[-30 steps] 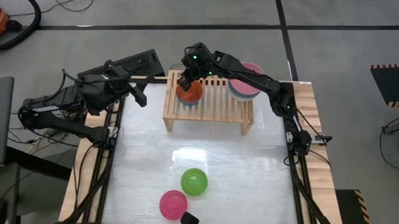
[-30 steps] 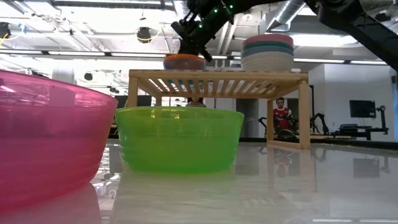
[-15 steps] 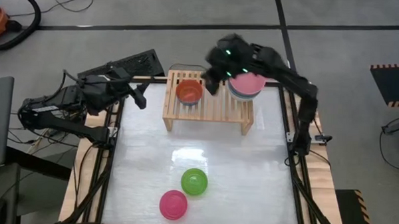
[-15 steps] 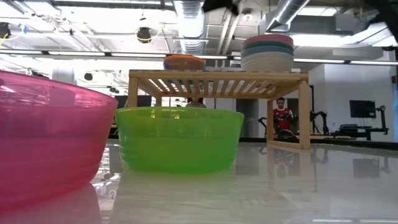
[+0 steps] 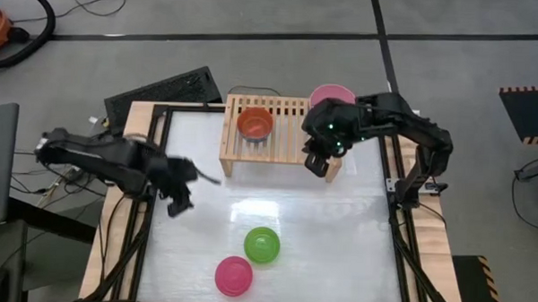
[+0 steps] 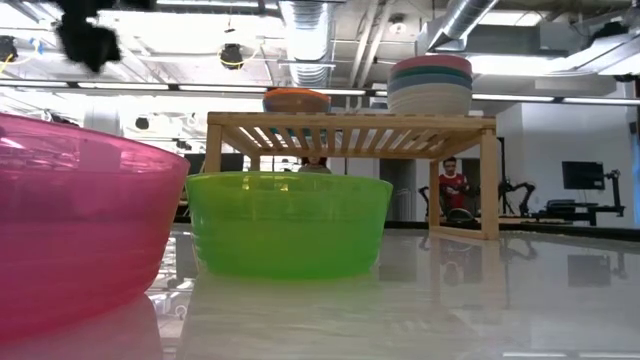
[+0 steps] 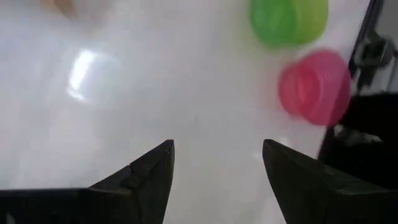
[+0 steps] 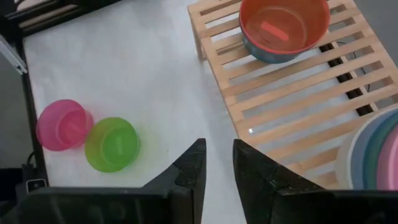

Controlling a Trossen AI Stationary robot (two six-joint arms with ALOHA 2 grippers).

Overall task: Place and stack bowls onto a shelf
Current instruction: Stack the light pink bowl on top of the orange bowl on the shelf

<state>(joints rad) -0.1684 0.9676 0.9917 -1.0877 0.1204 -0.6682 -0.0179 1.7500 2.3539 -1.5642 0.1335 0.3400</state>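
White surface (image 5: 319, 251) carries green bowl (image 5: 262, 245) and magenta bowl (image 5: 233, 276) near its front edge. Left pincer (image 5: 179, 204), fingers apart and empty, hovers nearer both; right pincer (image 5: 316, 163), slightly parted, hangs by the shelf (image 5: 287, 143).

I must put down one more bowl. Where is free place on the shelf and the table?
On the shelf, slats are bare between the red-orange bowl and the tall stack. The table is bare except near the lime green bowl and magenta bowl.
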